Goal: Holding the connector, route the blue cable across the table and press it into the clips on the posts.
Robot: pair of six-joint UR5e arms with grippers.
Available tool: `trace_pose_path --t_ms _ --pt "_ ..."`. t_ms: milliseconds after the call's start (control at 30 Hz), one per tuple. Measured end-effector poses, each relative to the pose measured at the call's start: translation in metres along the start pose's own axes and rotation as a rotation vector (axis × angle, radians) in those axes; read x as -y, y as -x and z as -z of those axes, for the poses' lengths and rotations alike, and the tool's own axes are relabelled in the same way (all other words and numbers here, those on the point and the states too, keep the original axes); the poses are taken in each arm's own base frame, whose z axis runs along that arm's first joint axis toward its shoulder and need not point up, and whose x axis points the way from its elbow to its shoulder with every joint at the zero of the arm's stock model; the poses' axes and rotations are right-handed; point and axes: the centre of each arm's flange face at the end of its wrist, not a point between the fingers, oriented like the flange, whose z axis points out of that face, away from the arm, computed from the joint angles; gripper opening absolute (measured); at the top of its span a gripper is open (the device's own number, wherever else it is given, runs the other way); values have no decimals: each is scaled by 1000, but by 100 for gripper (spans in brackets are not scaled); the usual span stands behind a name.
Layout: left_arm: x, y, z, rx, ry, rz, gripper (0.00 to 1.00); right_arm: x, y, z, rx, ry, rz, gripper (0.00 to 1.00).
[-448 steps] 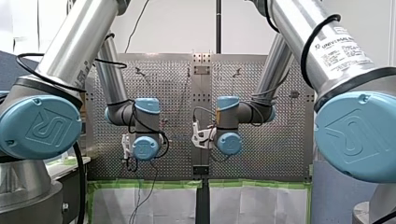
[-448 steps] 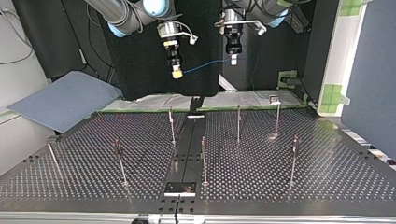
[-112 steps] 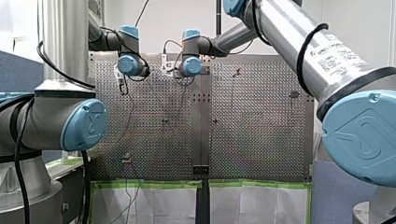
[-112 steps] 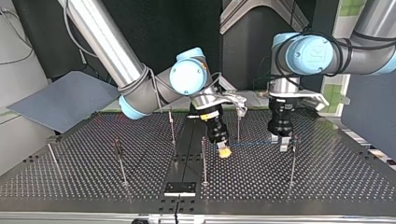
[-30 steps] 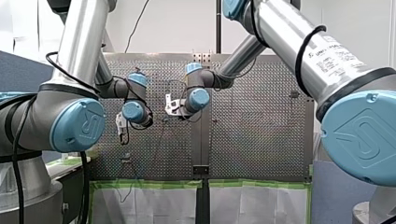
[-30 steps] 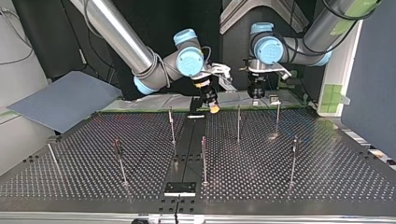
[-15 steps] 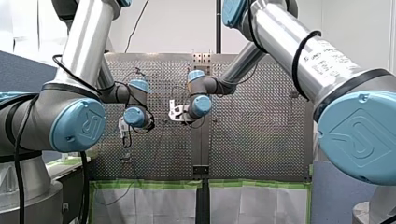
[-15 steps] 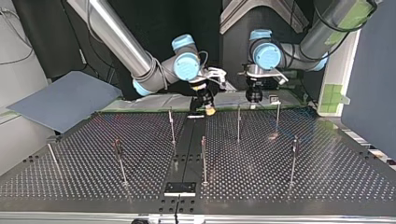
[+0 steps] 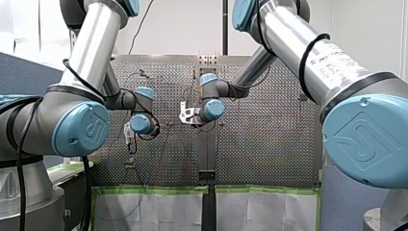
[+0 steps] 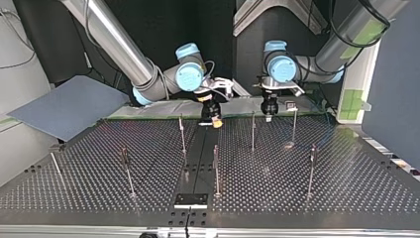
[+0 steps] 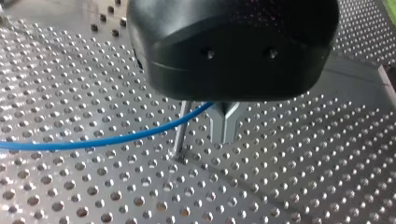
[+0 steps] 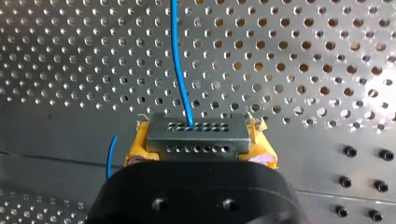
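The yellow pads [image 12: 138,145] of your right gripper [image 12: 198,140] are clamped on the grey connector [image 12: 196,135], one at each side. The blue cable [image 12: 180,60] leaves the connector's face and runs straight ahead over the perforated table [image 12: 303,56]. The metal fingers [image 11: 217,126] of your left gripper [image 11: 225,139] are together, apparently pinching that same cable where it reaches them. From there it trails away low over the holes, crossing a thin post [image 11: 180,135] just beside the fingers; whether it sits in a clip cannot be told. In the top view both grippers hang over the table's far edge, the right one at the middle, the left one further right, close to a far post [image 10: 253,131]. The cable is too thin to make out there, and none of the nearer posts [image 10: 216,168] appears to carry it. I judge the connector is in hand, while nearly all the routing and pressing is left to do.
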Motion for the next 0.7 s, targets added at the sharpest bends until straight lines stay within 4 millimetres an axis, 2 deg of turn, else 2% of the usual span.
trace_pose_path --t_ms 433,700 --pt "-8 30 -34 32 20 -14 0 -26 -6 -11 -44 7 -23 0" --pt "-13 36 -40 32 21 -18 0 -43 -8 -14 -47 23 -34 0"
